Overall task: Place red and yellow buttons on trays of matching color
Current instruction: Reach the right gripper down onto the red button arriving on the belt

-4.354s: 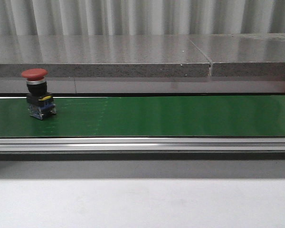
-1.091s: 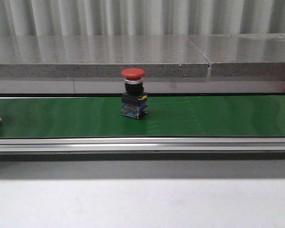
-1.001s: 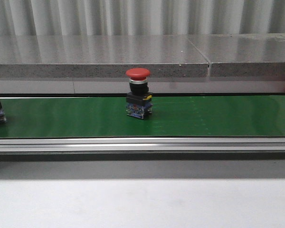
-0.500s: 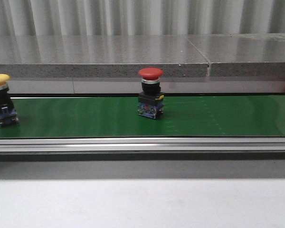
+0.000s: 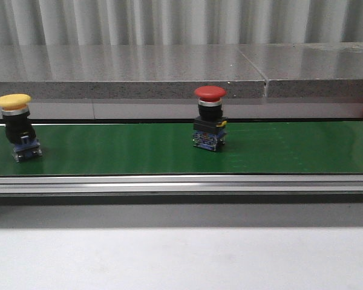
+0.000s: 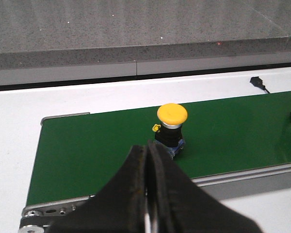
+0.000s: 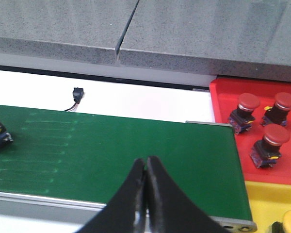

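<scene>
Buttons are sitting upright on the green belt [image 5: 139, 151] right now: the red button [image 5: 210, 125] is about mid-belt, a bit right of centre in the front view, and the yellow button [image 5: 18, 127] is well apart from it near the left end. Left tool [image 6: 148, 160] hangs over the near edge of the belt with its fingers pressed together, gripping nothing, and the yellow one stands just beyond its tips. Right tool [image 7: 145, 170] is the same deal, pinched closed and empty, over the right stretch of belt. Past that end there's the red tray [image 7: 223, 97] with three red buttons already standing in it, and the yellow tray [image 7: 262, 199] right next to it, nearer the robot.
</scene>
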Action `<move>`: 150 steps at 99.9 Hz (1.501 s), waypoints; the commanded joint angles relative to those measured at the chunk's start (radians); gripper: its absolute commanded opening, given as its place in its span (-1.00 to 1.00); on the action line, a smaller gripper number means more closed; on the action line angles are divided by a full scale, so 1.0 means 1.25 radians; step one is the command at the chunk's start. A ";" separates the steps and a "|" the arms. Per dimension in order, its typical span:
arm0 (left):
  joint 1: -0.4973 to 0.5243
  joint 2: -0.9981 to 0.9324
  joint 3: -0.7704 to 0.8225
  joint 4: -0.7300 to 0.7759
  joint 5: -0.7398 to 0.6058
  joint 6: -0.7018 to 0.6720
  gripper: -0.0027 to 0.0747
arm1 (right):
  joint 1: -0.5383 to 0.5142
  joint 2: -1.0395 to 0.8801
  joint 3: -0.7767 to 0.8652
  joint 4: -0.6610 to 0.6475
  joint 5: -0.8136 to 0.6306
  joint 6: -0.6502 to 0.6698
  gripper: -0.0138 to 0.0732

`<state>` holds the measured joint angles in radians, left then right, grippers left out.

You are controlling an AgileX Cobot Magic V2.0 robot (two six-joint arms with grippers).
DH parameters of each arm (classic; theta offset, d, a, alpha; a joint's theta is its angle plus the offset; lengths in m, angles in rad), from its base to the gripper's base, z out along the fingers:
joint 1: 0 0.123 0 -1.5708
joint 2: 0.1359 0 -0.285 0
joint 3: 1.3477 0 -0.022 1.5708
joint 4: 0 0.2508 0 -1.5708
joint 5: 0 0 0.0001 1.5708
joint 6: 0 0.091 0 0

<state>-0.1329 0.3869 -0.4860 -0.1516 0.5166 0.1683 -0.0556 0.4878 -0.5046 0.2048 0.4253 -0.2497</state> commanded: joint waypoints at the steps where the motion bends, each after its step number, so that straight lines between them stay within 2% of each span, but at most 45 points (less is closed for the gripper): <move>1: -0.006 0.004 -0.022 -0.013 -0.055 0.002 -0.99 | 0.001 -0.002 -0.029 0.030 -0.039 -0.003 -0.35; 9: -0.006 0.004 -0.022 -0.013 -0.055 0.002 -0.99 | 0.001 -0.002 -0.029 0.065 -0.026 -0.003 0.13; 10: -0.006 0.004 -0.022 -0.013 -0.055 0.002 -0.99 | 0.001 -0.002 -0.029 0.072 -0.022 -0.003 0.26; 11: -0.006 0.004 -0.022 -0.013 -0.055 0.002 -0.99 | 0.001 -0.002 -0.029 0.075 -0.021 -0.003 0.26; 15: -0.006 0.004 -0.022 -0.013 -0.055 0.002 -0.99 | 0.001 -0.002 -0.029 0.092 -0.011 -0.003 0.52; 22: -0.006 0.004 -0.022 -0.013 -0.055 0.002 -0.99 | 0.001 -0.002 -0.029 0.107 0.000 -0.003 0.74; 26: -0.006 0.004 -0.022 -0.013 -0.055 0.002 -0.99 | 0.001 -0.002 -0.029 0.109 0.003 -0.003 0.78; 51: -0.006 0.004 -0.022 -0.013 -0.055 0.002 -0.99 | 0.001 0.028 -0.081 0.110 0.054 -0.041 0.78; 64: -0.006 0.004 -0.022 -0.013 -0.055 0.002 -0.99 | 0.010 0.099 -0.133 0.112 0.120 -0.049 0.78; 80: -0.006 0.004 -0.022 -0.013 -0.055 0.002 -0.99 | 0.056 0.213 -0.190 0.112 0.145 -0.090 0.78; 100: -0.006 0.004 -0.022 -0.013 -0.055 0.002 -0.99 | 0.126 0.357 -0.237 0.112 0.129 -0.113 0.78; 150: -0.006 0.004 -0.022 -0.013 -0.055 0.002 -0.99 | 0.236 0.658 -0.334 0.112 0.037 -0.147 0.78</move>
<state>-0.1329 0.3869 -0.4860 -0.1516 0.5166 0.1683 0.2300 1.2864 -0.8667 0.3286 0.5379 -0.4180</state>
